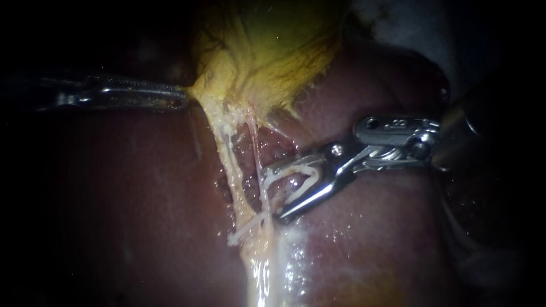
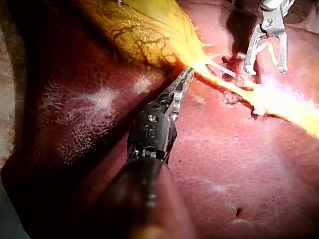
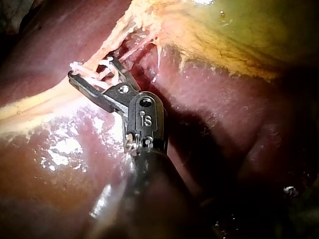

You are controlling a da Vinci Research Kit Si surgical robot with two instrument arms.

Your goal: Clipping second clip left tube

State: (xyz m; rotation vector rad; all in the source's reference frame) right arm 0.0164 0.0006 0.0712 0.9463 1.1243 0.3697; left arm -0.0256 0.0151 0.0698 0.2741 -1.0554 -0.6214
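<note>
**Clip-bearing pincer at the tubes**

From the left, slender steel left instrument (image 1: 183, 98): pincer closed flat on the edge of the yellow-green, veined gallbladder (image 1: 267, 51), just where it narrows. From the right, hinged steel right instrument (image 1: 273, 194): pincer spread in a wide V, both jaws touching the open white V-shaped clip (image 1: 296, 170) seated between them. Mouth of that V up against the thin pale right tube (image 1: 257, 150). Thicker whitish left tube (image 1: 226, 149) just beyond it, running down from the gallbladder's neck over the glistening dark red liver (image 1: 125, 216). Cannot tell whether either tube lies inside the clip. Both instruments well apart, tubes between them.
</note>
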